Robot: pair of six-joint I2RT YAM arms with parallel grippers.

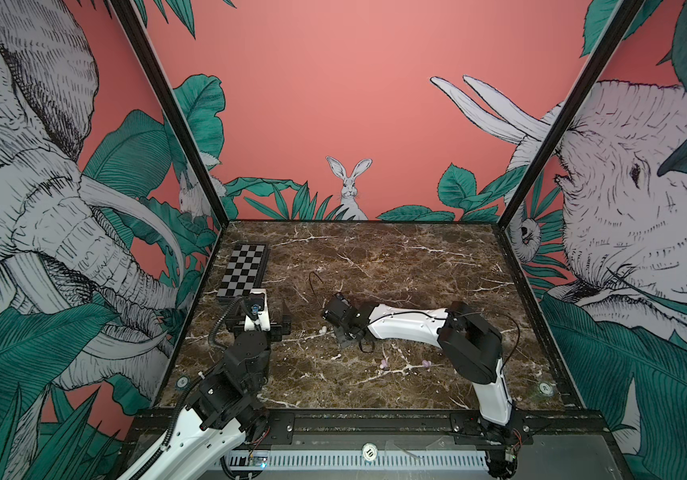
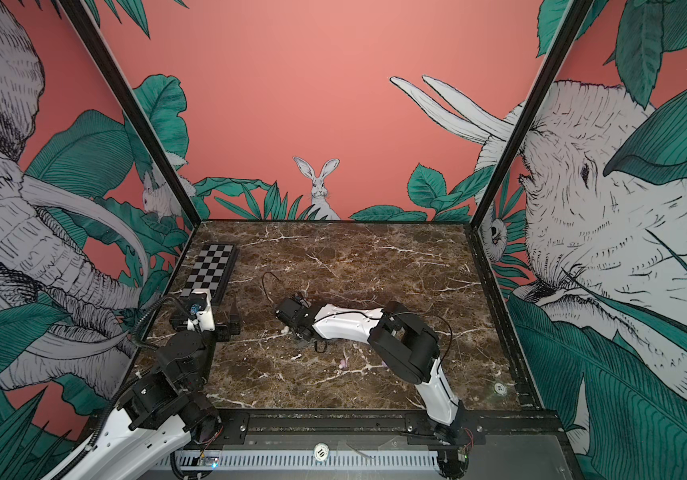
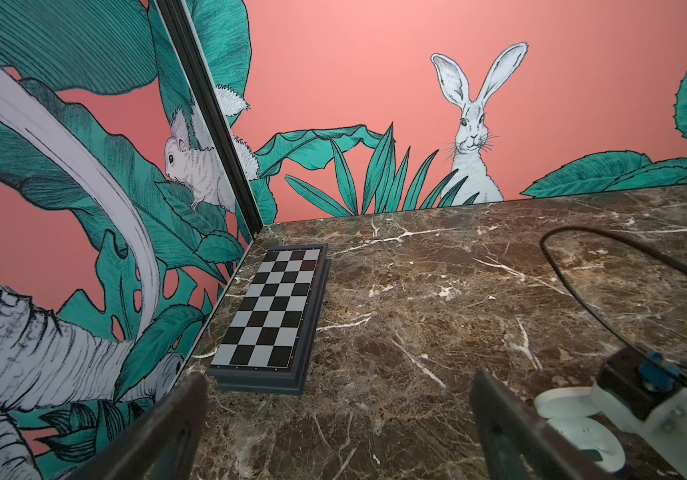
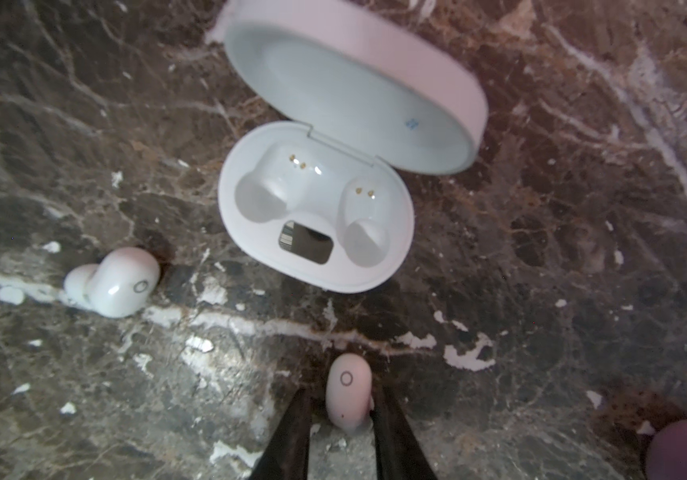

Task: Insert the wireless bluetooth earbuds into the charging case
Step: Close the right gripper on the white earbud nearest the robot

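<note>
Right wrist view: my right gripper (image 4: 341, 390), lower centre, straddles a white bud (image 4: 348, 401); whether it pinches the bud or merely flanks it, I cannot tell. The bud looks light, hard, glossy and slippery, so I would grip its flat sides gently. The case (image 4: 333, 278), centre, lies open and empty. My left gripper (image 3: 337, 378) stands wide apart.

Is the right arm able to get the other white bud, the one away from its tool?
Probably yes. The far bud lies alone on the marble beside the open case, nothing covering it. The right tool straddles a nearer bud close by.
</note>
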